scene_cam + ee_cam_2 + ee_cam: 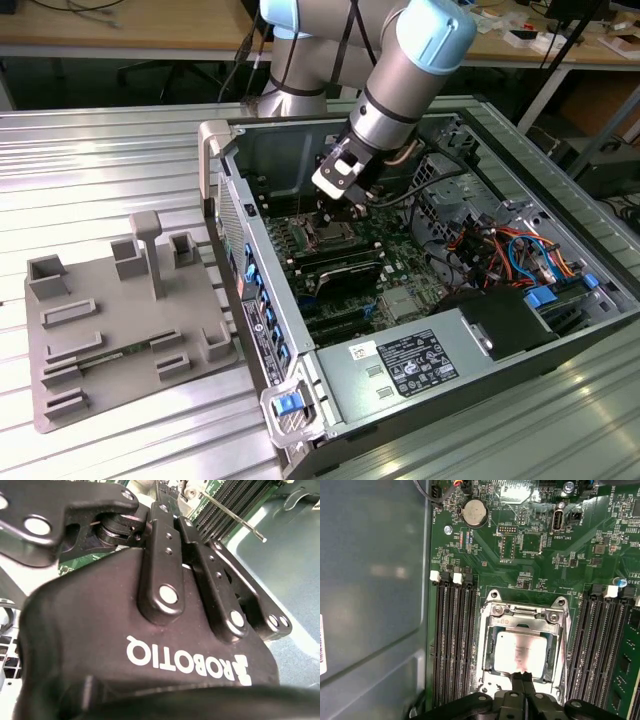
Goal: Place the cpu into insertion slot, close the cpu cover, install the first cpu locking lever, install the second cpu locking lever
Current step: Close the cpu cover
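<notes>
In the first wrist view the tool (522,676) has its fingertips pressed together with nothing between them, the tips at one edge of the cpu (519,649). The cpu lies flat in the insertion slot (490,655), the silver cpu cover (522,613) framing it, between the memory slots (452,640) on the green board (530,545)

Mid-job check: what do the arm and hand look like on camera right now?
The arm is a silver-grey tube with light-blue joint caps, and black cables hang beside it. The hand is matt black, with flat bar-shaped linkages pinned by silver rivets. There is white lettering on its rounded body.
</notes>
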